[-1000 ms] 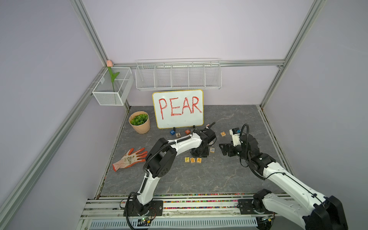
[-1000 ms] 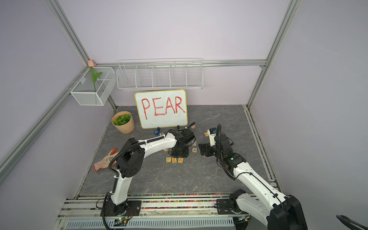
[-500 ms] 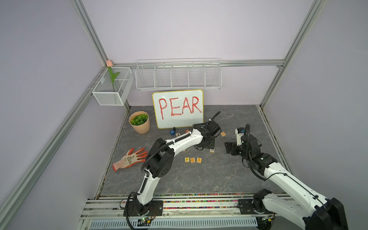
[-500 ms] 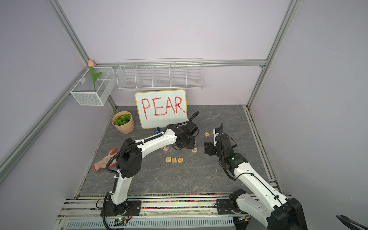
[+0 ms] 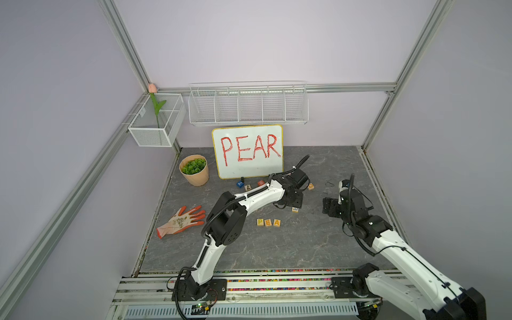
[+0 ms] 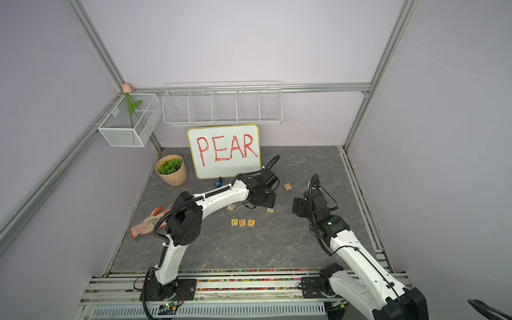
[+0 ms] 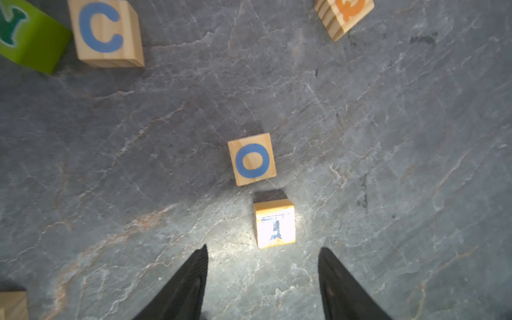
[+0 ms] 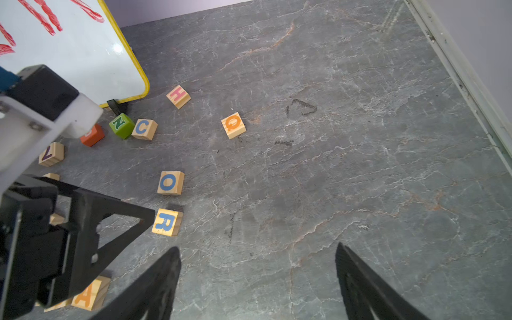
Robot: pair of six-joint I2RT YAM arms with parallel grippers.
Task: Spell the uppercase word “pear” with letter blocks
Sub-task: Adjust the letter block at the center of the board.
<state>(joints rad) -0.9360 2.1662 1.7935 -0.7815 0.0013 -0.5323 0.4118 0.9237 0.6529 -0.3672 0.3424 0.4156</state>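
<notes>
The left gripper [image 7: 263, 250] hangs over the slate tabletop [image 7: 415, 166] with its jaws apart and nothing between them. Just ahead of its tips, nearer one finger than the other, the R block [image 7: 274, 224] lies flat. Its top face is washed out by glare here, though the right wrist view shows the blue R plainly. The spread looks wider than the cube, which suits a pincer set to straddle it, so I judge fetching the R to be the step in hand.

Just beyond the R and a little apart sits the O block [image 7: 252, 159], a spare. It is close enough that a finger coming down on that side could nudge it.

Back toward the arm's base from the pincer, the row of P, E and A blocks [image 5: 268, 222] sits side by side. Bare slate lies after the A, presumably left free for the R.

Further ahead, off to one side, a C block [image 7: 106, 33] lies just beside a green block [image 7: 27, 36]. A Q block [image 7: 343, 16] lies off to the other side.

Well apart, the right gripper [image 8: 257, 246] is spread wide and empty over bare slate, likely held clear of the left arm's work. Farthest back, the whiteboard [image 5: 247, 151] shows the word to copy
</notes>
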